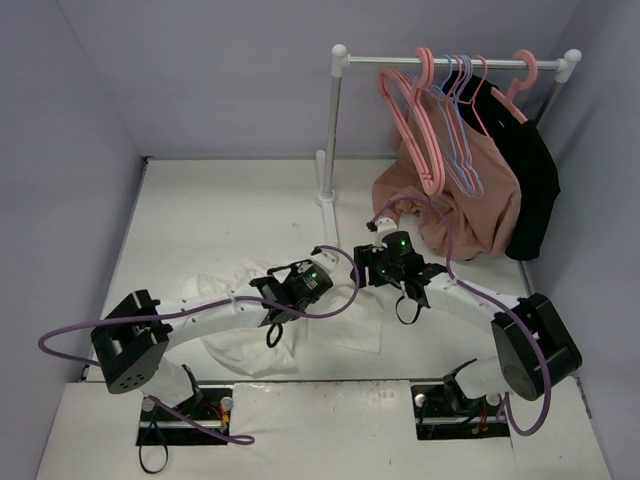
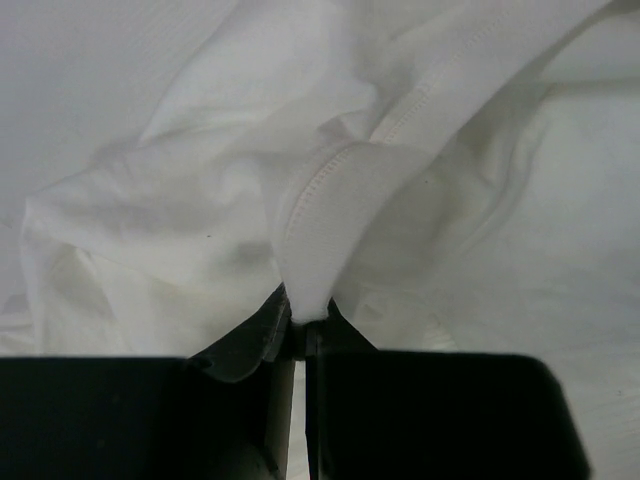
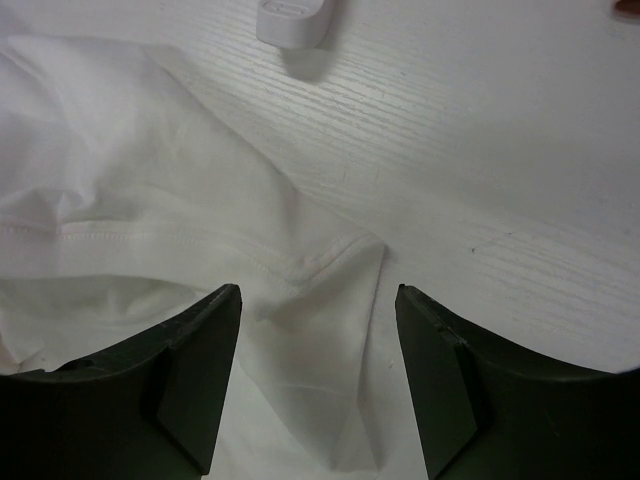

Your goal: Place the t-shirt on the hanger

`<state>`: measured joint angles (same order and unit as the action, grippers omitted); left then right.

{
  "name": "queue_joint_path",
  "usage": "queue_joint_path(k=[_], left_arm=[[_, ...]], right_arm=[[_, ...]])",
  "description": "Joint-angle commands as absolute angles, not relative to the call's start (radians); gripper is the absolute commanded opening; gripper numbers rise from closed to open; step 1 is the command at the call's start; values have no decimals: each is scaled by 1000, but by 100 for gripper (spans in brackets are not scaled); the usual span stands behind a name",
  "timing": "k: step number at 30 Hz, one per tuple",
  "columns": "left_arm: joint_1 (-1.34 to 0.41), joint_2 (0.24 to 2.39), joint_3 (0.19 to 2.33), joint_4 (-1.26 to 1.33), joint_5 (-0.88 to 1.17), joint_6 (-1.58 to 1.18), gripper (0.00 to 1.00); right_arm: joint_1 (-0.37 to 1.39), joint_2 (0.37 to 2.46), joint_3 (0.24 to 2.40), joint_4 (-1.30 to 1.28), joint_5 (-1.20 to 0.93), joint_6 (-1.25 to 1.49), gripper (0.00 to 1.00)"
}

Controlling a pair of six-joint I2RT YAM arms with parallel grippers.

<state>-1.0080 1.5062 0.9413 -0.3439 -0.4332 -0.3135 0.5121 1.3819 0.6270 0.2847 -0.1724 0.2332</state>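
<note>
Here, the white t-shirt [image 1: 232, 348] lies crumpled on the worktop [image 1: 220, 210] beneath both arms. The left claw [image 2: 300, 335] is clenched on a stitched fold of the t-shirt. The right claw [image 3: 318, 298] hovers released above a hem. The light-blue hanger [image 1: 460, 150] hangs on the rail [image 1: 450, 62], well apart from the t-shirt.

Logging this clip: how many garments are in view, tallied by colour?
White: 1, the t-shirt
Pink: 1, the top
Black: 1, the garment
Total: 3
</note>
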Motion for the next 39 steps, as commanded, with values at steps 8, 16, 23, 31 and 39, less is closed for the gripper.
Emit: queue_joint_path(k=[8,16,23,31,39], left_arm=[[-955,1359,1030,-410,-441,-166,0],[-916,1312,1021,-428,-370,-136,0],[-858,1289,1028,-482,-346,-133,0],[-838,1302,1040,-485,-343,-132,0],[-826,1321,1066,-483,-332,-131,0]], right_arm=[[523,1399,685,400,-260,108,71],[523,1443,700,411,-334,17,79],[527,1506,713,414,-483,-56,79],[531,1484,712,417,-576,-63,80],[550,1502,704,420,-556,-55,80]])
